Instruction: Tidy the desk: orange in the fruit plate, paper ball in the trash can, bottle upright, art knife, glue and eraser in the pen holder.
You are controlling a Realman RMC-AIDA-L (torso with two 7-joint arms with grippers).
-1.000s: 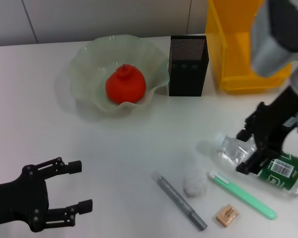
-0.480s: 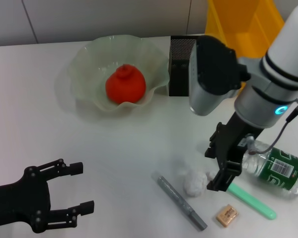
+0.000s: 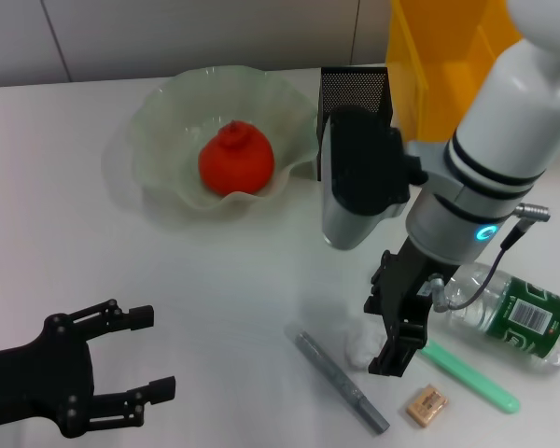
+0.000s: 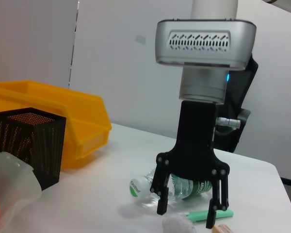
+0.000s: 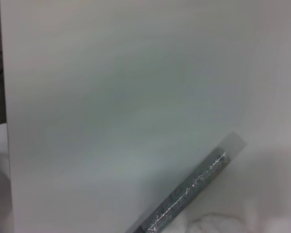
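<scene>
White counter (image 3: 65, 187) fills the scene, backed by a pale wall. At the far side sits the fruit plate (image 3: 168, 103), a pale-green ruffled bowl, with the orange (image 3: 235, 161) resting inside it. Just beside the plate stands the pen holder (image 3: 353, 93), a black mesh box, upright. Next to that, at the far right, is the yellow trash can (image 3: 429, 65), partly hidden by the right arm.

On the near right part of the counter lie the loose items. The bottle (image 3: 518, 313) lies on its side, green label facing up; in the left wrist view its cap end points toward that camera. A mint-green art knife (image 3: 471, 378) lies at an angle near the bottle's near side. The eraser (image 3: 427, 404), a small tan block, sits just beside the knife. A grey glue stick (image 3: 341, 378) lies diagonally to the left of these. The white paper ball (image 3: 358, 343) rests between the glue stick and the knife.

The right tool (image 3: 392, 329) points downward right over the paper ball, its fingers spread wide to either side of it; the left wrist view shows the fingertips close to the counter with the ball low between them. Nothing is gripped. The right wrist view shows only the counter, the glue stick and an edge of the ball.

The left tool (image 3: 140, 359) hovers above the counter at the near left corner, well apart from everything, its fingers wide and holding nothing.
</scene>
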